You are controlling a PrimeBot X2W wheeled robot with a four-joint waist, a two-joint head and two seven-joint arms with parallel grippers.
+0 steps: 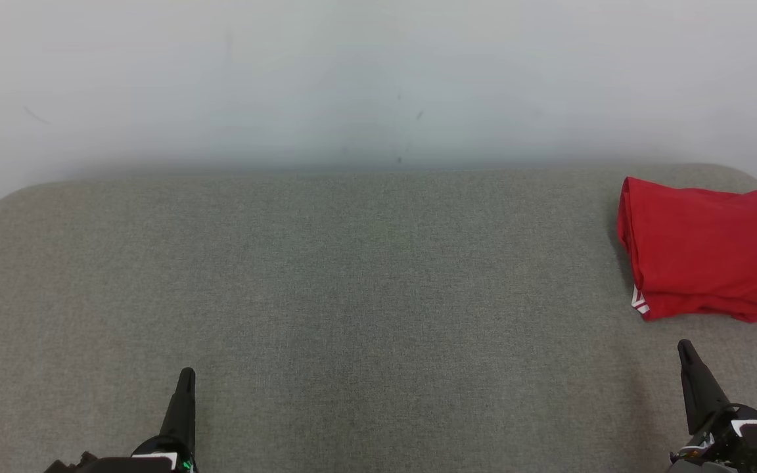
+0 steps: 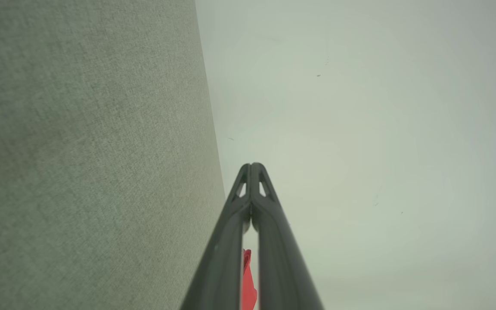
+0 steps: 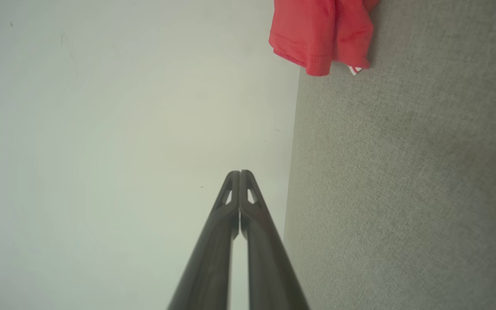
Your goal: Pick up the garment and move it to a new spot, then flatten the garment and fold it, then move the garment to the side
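A red garment [image 1: 707,249] lies folded at the far right of the grey fabric surface [image 1: 352,282], a small white-striped tag at its near left corner. It also appears as the red garment [image 3: 321,34] at the top of the right wrist view, and a sliver of the garment [image 2: 248,280] shows between the fingers in the left wrist view. My left gripper [image 1: 186,376] is at the lower left, shut and empty, far from the cloth. My right gripper [image 1: 684,346] sits at the lower right, shut and empty, a short way in front of the garment. In the wrist views, the left gripper [image 2: 252,165] and right gripper [image 3: 240,173] have their tips pressed together.
A pale wall [image 1: 378,79] rises behind the surface's far edge. The surface has rounded back corners [image 1: 4,203], and its fabric stretches wide between the two grippers.
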